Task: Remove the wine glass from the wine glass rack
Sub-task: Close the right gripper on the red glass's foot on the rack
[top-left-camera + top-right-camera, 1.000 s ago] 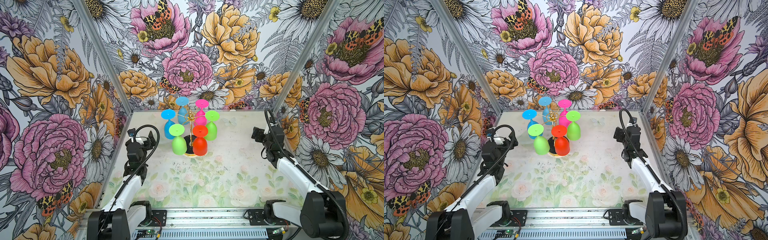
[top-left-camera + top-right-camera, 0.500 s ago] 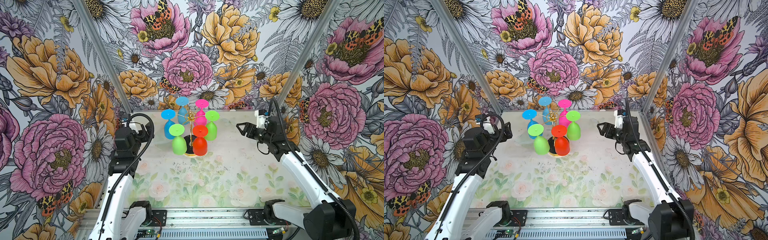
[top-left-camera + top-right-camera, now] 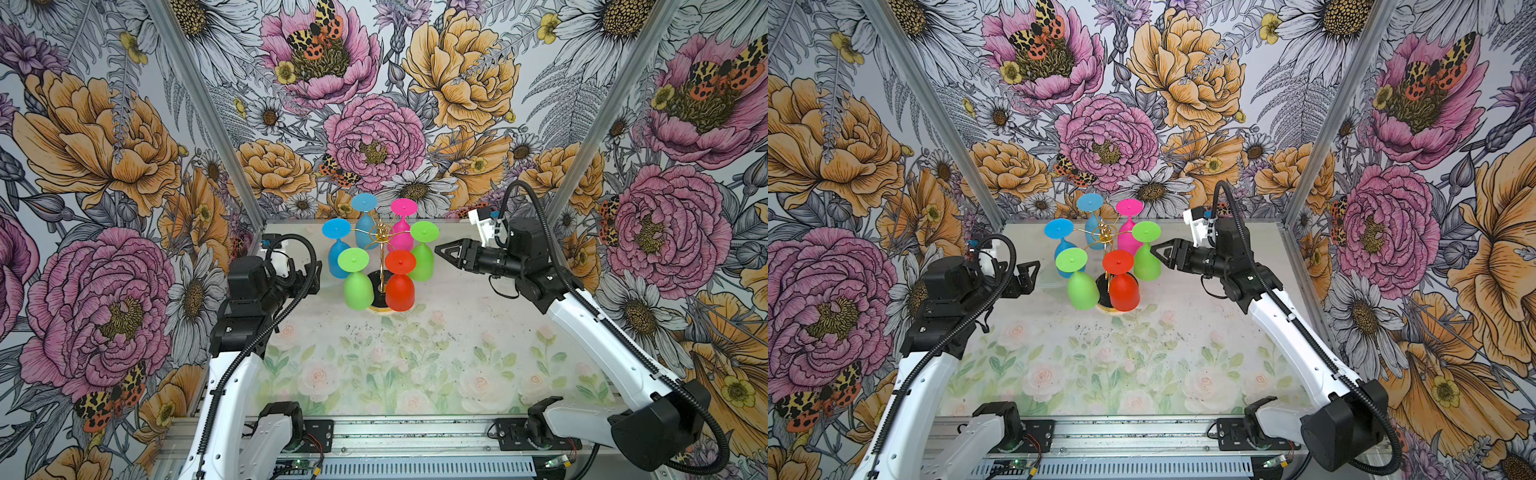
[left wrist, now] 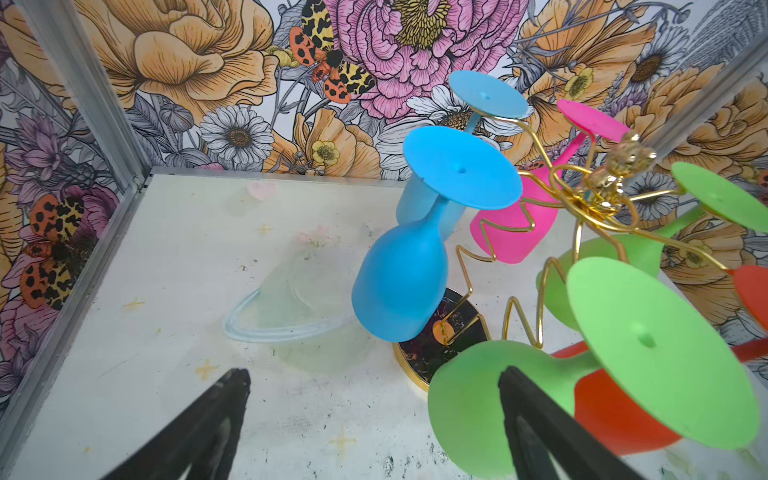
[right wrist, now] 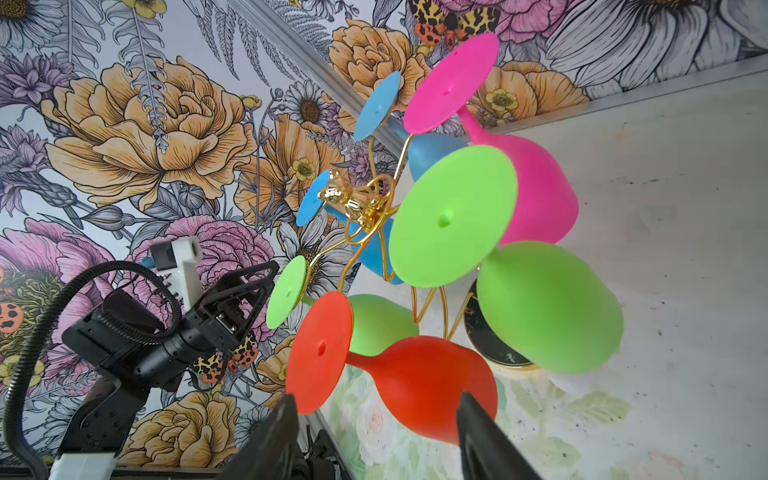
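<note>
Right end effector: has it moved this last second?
Yes. The right end effector swung leftward in a top view, toward the wine glass rack, now beside a green wine glass.

Legible text, labels, brands, numbers, signs: none in any view. Walls and table surface carry floral and moth artwork only.

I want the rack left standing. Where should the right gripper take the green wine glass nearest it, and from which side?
Best grip the bowl of the green wine glass, coming level from the outer right, where the right gripper is. It hangs foot-up from the wine glass rack: the bowl is free and faces outward, the thin stem sits inside the wire loop.
</note>
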`<act>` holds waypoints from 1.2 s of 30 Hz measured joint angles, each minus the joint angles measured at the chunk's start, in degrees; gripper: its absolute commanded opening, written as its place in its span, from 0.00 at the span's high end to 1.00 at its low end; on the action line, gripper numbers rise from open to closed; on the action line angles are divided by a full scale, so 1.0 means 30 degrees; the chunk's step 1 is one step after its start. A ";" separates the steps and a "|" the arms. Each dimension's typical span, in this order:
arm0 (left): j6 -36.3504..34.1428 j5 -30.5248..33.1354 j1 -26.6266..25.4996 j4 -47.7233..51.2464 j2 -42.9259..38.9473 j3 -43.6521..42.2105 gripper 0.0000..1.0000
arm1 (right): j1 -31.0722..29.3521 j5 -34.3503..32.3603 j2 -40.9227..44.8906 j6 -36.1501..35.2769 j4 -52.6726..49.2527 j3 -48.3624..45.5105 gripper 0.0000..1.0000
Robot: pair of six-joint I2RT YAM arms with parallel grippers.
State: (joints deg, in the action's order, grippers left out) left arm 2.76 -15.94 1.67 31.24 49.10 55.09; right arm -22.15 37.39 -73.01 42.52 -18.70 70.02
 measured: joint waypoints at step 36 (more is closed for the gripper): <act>-0.1129 -0.2718 0.0000 0.0306 -0.1158 -0.0517 0.05 | -0.2652 0.0444 -0.2601 0.2929 0.1180 0.1115 0.76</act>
State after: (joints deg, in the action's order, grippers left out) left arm -0.62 -24.10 1.67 32.16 45.63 53.54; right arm -30.11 38.72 -80.82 51.31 -15.16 73.36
